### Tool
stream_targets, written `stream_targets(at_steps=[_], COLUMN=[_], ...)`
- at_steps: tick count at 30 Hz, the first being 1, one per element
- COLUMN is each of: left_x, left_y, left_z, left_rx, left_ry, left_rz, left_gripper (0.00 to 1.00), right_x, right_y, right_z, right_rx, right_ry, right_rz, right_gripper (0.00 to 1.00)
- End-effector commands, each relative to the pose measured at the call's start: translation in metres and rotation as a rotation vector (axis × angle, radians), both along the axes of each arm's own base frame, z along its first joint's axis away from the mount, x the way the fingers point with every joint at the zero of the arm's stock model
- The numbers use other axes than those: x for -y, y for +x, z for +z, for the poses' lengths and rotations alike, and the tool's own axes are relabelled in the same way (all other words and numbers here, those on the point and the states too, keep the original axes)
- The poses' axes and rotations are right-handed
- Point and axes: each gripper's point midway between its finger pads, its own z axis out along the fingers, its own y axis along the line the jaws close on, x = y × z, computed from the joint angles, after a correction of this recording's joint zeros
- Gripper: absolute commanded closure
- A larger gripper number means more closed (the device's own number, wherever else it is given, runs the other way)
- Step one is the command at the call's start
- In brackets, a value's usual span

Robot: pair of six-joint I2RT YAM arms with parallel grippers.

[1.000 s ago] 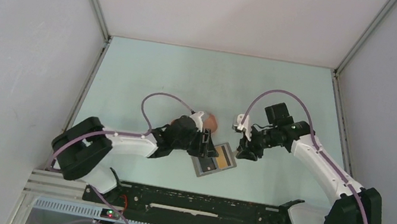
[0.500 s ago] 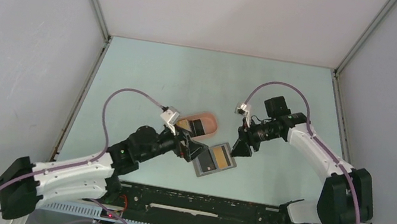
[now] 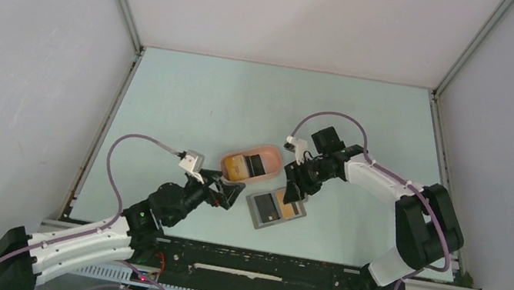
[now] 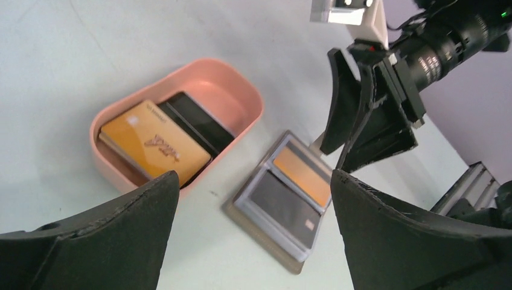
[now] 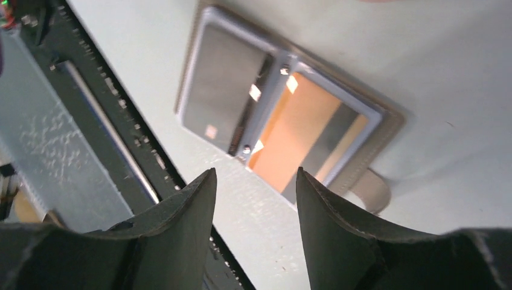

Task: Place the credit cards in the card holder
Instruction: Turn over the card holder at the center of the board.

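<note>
The card holder (image 3: 276,210) lies open on the table, with a dark card (image 5: 222,87) in one half and an orange card (image 5: 294,130) in the other. Behind it, a yellow-orange credit card (image 4: 154,142) and a dark one (image 4: 196,119) lie in the peach tray (image 3: 277,161). My left gripper (image 3: 227,192) stands wide open left of the holder with nothing between its fingers. Just above the holder's right edge (image 5: 392,124), my right gripper (image 3: 293,191) is open and empty. The holder's tab (image 5: 371,190) sticks out beside it.
A black rail (image 3: 258,266) runs along the near table edge, just in front of the holder. White walls enclose the table on three sides. The right arm's cable (image 3: 328,117) loops above its wrist.
My left arm has drawn back up and to the left and its jaws have opened wide, uncovering the tray. My right gripper has moved left to the holder and opened further.
</note>
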Motion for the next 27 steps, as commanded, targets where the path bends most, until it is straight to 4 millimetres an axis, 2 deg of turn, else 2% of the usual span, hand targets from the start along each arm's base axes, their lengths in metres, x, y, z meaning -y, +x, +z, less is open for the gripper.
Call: stream_targets(at_steps=[1, 4, 17, 23, 27], left_x=[-0.004, -0.002, 0.008, 0.013, 0.016], left_y=[0.004, 0.003, -0.004, -0.007, -0.008], left_z=[-0.012, -0.021, -0.036, -0.042, -0.042], left_rx=[-0.029, -0.055, -0.130, -0.157, -0.164], left_ry=[-0.052, -0.070, -0.091, -0.092, -0.091], left_rz=[0.048, 0.045, 0.000, -0.023, -0.035], left_gripper=[0.00, 0.00, 0.01, 0.02, 0.02], right_x=[0.001, 0.005, 0.008, 0.007, 0.002], right_y=[0.031, 0.034, 0.034, 0.031, 0.027], right_z=[-0.005, -0.013, -0.031, -0.033, -0.025], right_rx=[0.065, 0.057, -0.034, -0.060, -0.075], right_ry=[-0.088, -0.120, -0.153, -0.145, -0.108], right_rz=[-0.136, -0.158, -0.178, -0.171, -0.153], right_gripper=[0.40, 0.39, 0.40, 0.42, 0.46])
